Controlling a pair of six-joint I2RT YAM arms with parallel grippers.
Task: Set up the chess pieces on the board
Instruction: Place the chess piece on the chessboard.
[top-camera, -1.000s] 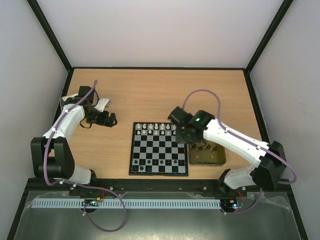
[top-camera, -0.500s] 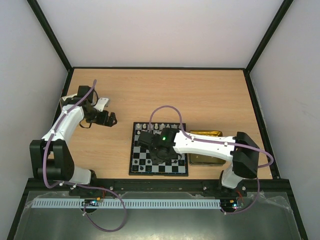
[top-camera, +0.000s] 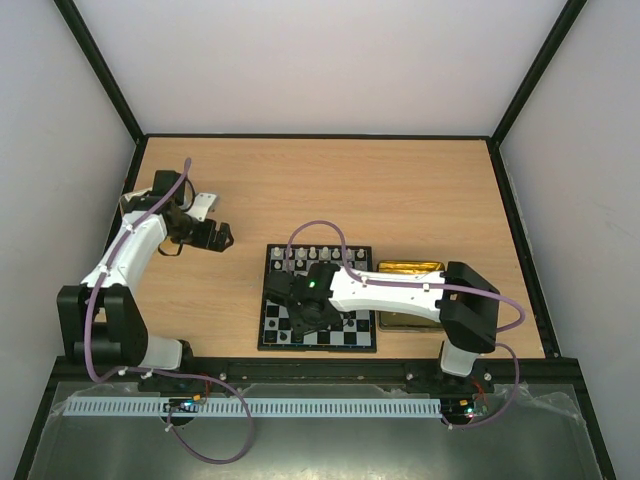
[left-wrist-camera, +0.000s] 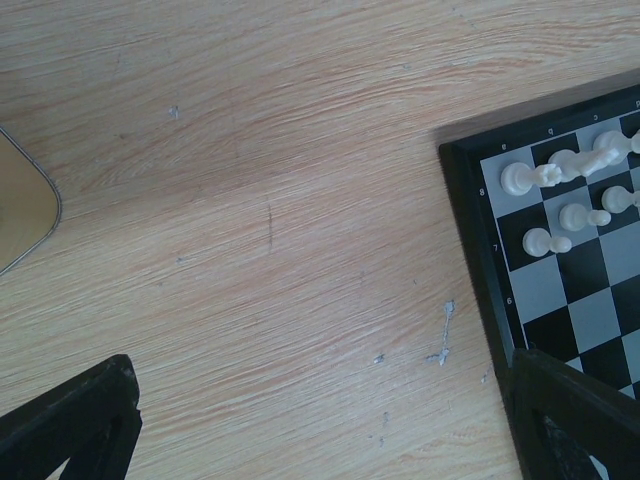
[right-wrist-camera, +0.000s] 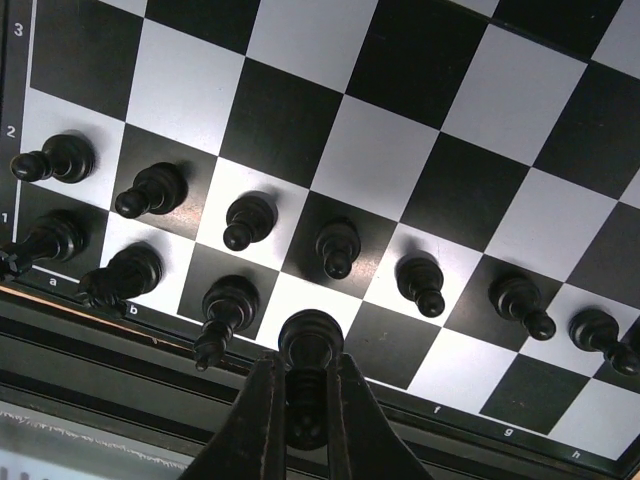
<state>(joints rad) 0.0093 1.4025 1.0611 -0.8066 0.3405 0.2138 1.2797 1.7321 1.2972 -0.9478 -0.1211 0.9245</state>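
The board lies at the table's near middle. White pieces line its far rows; some show in the left wrist view. In the right wrist view, black pawns fill row 2 and black pieces stand on row 1. My right gripper is shut on a black chess piece, held just over a white square of row 1 near the board's near edge. In the top view it hangs over the board's near left. My left gripper hovers open and empty over bare wood left of the board.
A shallow gold tin sits right of the board, partly under my right arm. A silver lid's corner shows at the left of the left wrist view. The table's black rail runs just in front of the board.
My right arm swung from the gold tin leftward across the board to its near-left rows, carrying the black piece. The left arm has barely moved.
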